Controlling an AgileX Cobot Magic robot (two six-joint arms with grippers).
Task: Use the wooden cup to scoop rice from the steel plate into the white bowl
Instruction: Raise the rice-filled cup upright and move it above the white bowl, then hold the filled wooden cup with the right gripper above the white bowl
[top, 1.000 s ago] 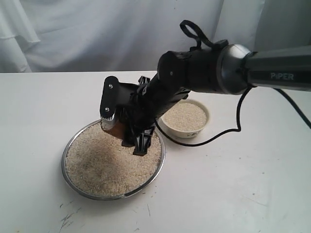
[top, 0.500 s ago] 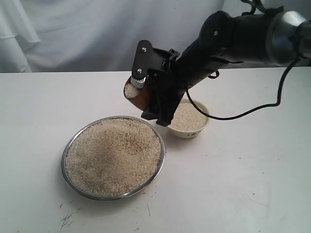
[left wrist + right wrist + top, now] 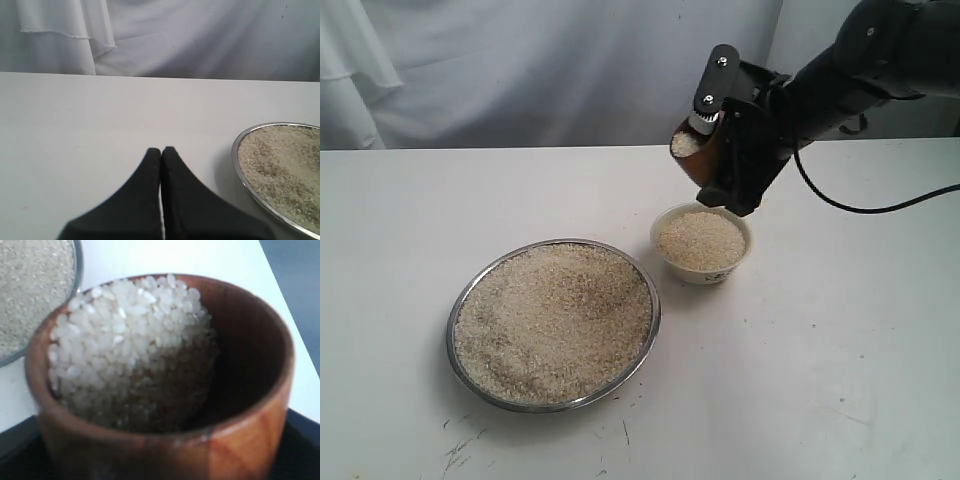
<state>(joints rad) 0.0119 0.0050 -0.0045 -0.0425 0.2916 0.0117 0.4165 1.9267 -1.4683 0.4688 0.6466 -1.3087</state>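
**Right pincer.** The right pincer [image 3: 712,158] is raised clear of the worktop [image 3: 820,360]. Its jaws are spread wide and clamped on the outer wall of the wooden cup [image 3: 696,164], one finger on each side. The cup is tilted, with its mouth turned away from the arm. The right wrist view shows the cup [image 3: 240,440] loaded with rice [image 3: 130,350], heaped against one side of the rim, with the dark inner wall bare on the opposite side.

**White bowl.** The white bowl [image 3: 680,268] stands on the worktop directly below the right pincer and is not touched by the pincer or the cup. It holds rice [image 3: 700,240] almost to the rim. A faint dark mark shows on its outer side.

**Steel plate.** The steel plate [image 3: 455,318] lies on the worktop well apart from the right pincer, below it and on the side the cup's mouth faces. A broad layer of rice [image 3: 553,320] covers it from rim to rim. The plate is just beside the bowl, with a narrow gap between them.

**Left pincer.** The left pincer [image 3: 161,151] has its two black fingers [image 3: 145,190] pressed together with nothing between them. It points along the bare worktop [image 3: 75,125]. The rim of the steel plate [image 3: 239,172] is well away from the tips, off to the right and below them.

**Cable.** A black cable [image 3: 880,208] trails from the right arm, behind the pincer.
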